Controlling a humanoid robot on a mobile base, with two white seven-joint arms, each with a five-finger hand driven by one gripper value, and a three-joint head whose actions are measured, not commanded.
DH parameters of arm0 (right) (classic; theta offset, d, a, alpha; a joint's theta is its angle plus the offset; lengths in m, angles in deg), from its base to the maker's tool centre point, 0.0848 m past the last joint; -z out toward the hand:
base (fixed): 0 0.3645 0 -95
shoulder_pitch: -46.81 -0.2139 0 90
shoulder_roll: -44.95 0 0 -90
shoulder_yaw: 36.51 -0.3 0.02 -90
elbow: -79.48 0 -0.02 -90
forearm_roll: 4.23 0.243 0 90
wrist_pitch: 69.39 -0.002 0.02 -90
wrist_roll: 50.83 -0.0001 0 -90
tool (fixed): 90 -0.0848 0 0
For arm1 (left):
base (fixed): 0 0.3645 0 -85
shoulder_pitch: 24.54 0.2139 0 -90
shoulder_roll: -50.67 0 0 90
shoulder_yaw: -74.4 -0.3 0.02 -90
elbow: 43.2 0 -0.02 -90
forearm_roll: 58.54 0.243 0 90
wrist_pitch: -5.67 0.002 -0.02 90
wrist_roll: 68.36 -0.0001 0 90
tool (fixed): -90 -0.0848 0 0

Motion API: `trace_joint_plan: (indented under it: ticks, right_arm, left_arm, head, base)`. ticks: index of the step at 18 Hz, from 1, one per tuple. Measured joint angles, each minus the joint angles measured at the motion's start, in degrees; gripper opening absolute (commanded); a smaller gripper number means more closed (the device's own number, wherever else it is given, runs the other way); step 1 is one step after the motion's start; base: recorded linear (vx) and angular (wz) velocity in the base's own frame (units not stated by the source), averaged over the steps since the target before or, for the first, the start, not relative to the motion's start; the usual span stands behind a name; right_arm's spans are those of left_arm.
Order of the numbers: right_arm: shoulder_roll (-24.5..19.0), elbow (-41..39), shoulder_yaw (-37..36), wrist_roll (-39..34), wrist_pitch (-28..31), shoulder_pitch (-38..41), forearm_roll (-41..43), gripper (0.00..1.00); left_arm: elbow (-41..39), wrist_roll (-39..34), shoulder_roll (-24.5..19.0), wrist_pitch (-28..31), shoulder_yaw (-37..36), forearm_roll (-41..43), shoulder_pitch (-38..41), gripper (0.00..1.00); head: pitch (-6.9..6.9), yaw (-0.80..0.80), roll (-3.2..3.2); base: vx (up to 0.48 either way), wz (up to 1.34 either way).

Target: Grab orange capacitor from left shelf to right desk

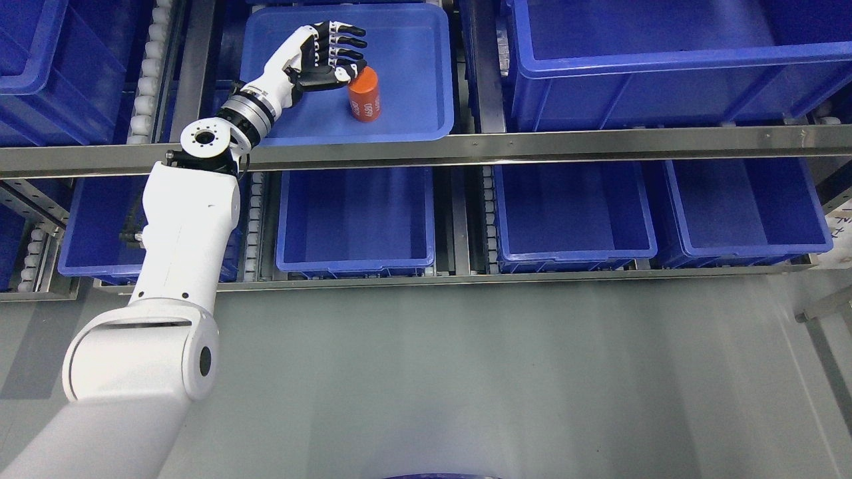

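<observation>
An orange cylindrical capacitor (364, 94) with white print stands upright in a shallow blue tray (413, 100) on the upper shelf level. My left hand (336, 56) reaches into the tray from the lower left. Its fingers are spread and extended to the right, just above and left of the capacitor. The thumb tip touches or nearly touches the capacitor's top edge. The hand holds nothing. My right arm does not show.
A steel shelf rail (532, 143) runs across below the tray. A large deep blue bin (665, 53) sits to the right, another at the far left (60, 66). Several blue bins (356, 219) stand on the lower level. Grey floor (499, 372) lies in front.
</observation>
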Motion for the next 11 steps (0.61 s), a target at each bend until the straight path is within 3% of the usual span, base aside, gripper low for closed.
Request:
trace_joint_plan:
  ticks: [4,5,7,9,11]
  right_arm:
    - [0.00,0.00,0.00,0.00,0.00,0.00,0.00,1.00]
    - [0.00,0.00,0.00,0.00,0.01,0.00,0.00,1.00]
    - [0.00,0.00,0.00,0.00,0.02,0.00,0.00,1.00]
    - [0.00,0.00,0.00,0.00,0.01,0.00,0.00,1.00]
    - [0.00,0.00,0.00,0.00,0.02,0.00,0.00,1.00]
  left_arm:
    - [-2.15,1.09,0.30,-0.46,4.00,-0.25,0.90,0.10]
    - [-2.52,1.30,0.37,-0.58,4.67,-0.28,1.03,0.19]
    - [-3.12,1.43,0.44,-0.69,5.67,-0.31,1.21,0.78]
    - [-3.58,1.44,0.51,-0.18,6.10,-0.17,1.36,0.98]
    - [-4.11,1.48,0.57,1.55,5.47,0.03,2.02,1.00]
  head:
    - [0.00,0.00,0.00]
    - [0.00,0.00,0.00]
    - [0.00,0.00,0.00]
    - [0.00,0.00,0.00]
    - [0.00,0.00,0.00]
  base:
    - [0.000,0.00]
    - [0.000,0.00]
    - [0.000,0.00]
    - [0.000,0.00]
    - [0.000,0.00]
